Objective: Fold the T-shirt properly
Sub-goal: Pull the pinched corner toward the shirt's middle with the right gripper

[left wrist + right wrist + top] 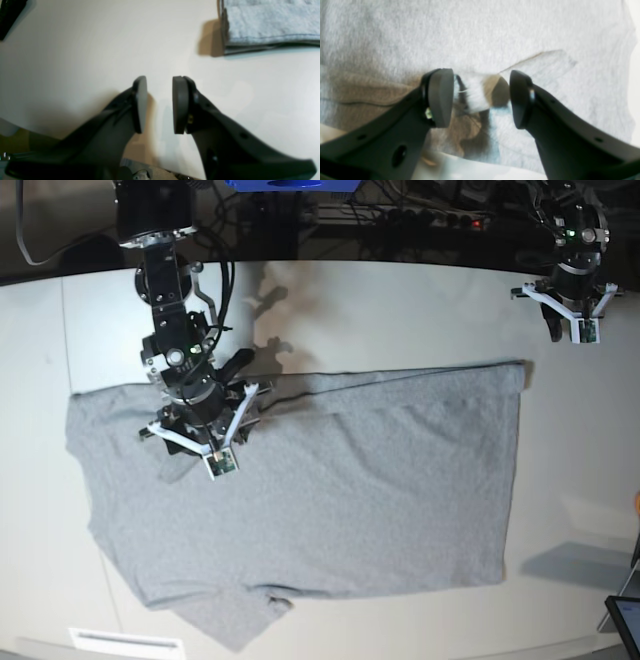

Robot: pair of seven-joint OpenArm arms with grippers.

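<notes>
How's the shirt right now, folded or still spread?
Mostly spread: the T-shirt lies flat across the table, with one folded-over edge along its top. No compact fold yet.

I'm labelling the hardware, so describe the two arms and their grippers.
Both arms are black with white brackets near the wrists and small green lights. The left gripper and right gripper have dark grey curved fingers with flat oval pads. Black cables hang beside the right arm.

I can read no text, label, brand, number or sign in any of my three views. The T-shirt [330, 480] lies with a plain grey side up, with no lettering showing on it. The small tags on the arms in the base view are too small for me to make out.
</notes>
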